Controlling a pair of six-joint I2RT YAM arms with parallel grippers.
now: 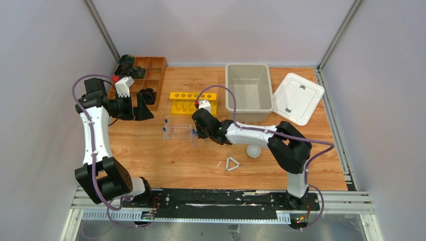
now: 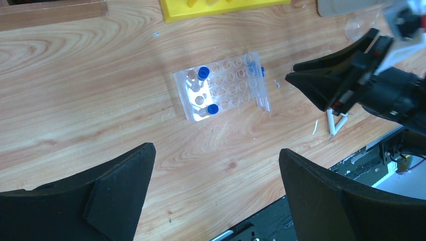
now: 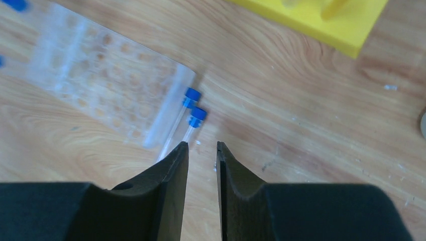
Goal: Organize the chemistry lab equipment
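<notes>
The clear plastic tube rack [image 1: 178, 131] [image 2: 221, 85] lies on the table with two blue-capped tubes [image 2: 203, 73] at its left end. Two more blue-capped tubes [image 3: 193, 105] rest against its right end, their caps pointing away from my right gripper [image 3: 201, 145] [image 1: 198, 128]. That gripper hovers just beside them, its jaws a narrow gap apart with only bare wood between. My left gripper [image 2: 216, 150] [image 1: 143, 105] stands wide open and empty to the left of the rack. A white round dish [image 1: 253, 150] and a small white triangle [image 1: 232, 164] [image 2: 336, 120] lie nearer the front.
A yellow tube rack [image 1: 193, 102] stands behind the clear one. A grey bin [image 1: 248, 93] and its white lid [image 1: 297, 98] sit at the back right. A wooden compartment tray [image 1: 150, 75] with black objects is at the back left. A clear glass piece [image 2: 357, 27] shows beside the right arm.
</notes>
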